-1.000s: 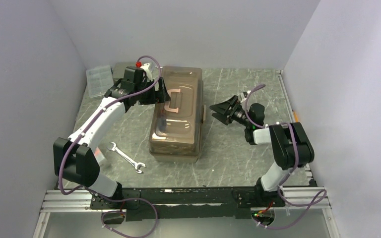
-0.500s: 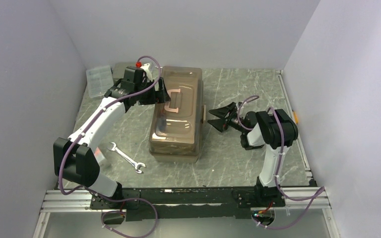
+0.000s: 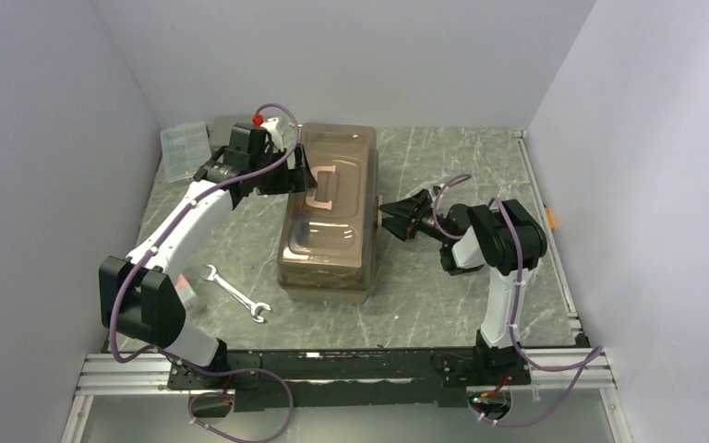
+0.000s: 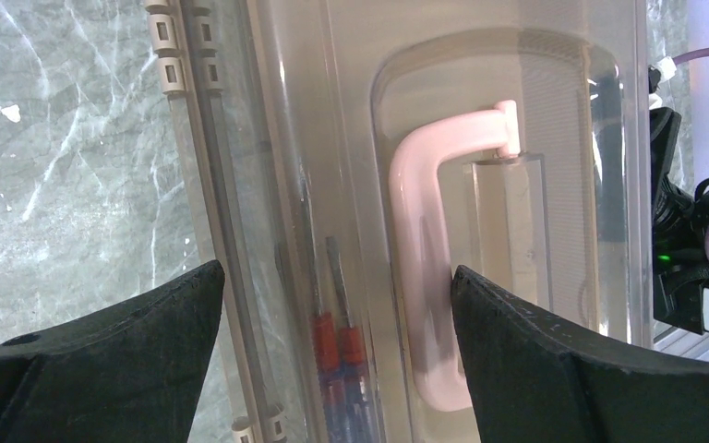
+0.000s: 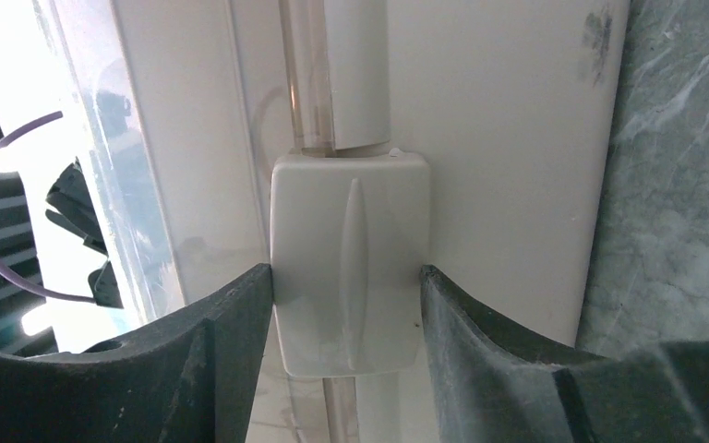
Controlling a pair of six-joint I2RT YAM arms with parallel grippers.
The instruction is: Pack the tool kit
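Two grippers examined, right first. The right gripper (image 5: 343, 269) has come in from just off the toolbox (image 3: 328, 249) to its right-hand wall, and its jaws have drawn in from a broad spread. Its black fingers (image 5: 231, 351) now appear pressed against both side edges of the latch (image 5: 351, 203), so it is clamped on that. The left gripper (image 4: 337, 270) is unchanged: spread wide, holding nothing, hanging over the lid (image 4: 332, 111), with one finger just beside the pink handle (image 4: 420, 240).

Assessment: the lid is down and the work has moved to fastening. A wrench (image 3: 234, 293) lies outside on the table (image 3: 443, 286), near the box's front left corner, where it was a second ago. Whether it belongs inside cannot be told.

Materials:
- Latch: smooth cream plastic, a rounded square with a raised centre rib.
- Lid: smoky, glossy and see-through, moulded with a recess round the handle.
- Screwdrivers (image 4: 337, 351): red-orange grips, visible beneath the lid.
- Table: grey-green marbled, with pale veins.

The toolbox stands mid-table between the arms.
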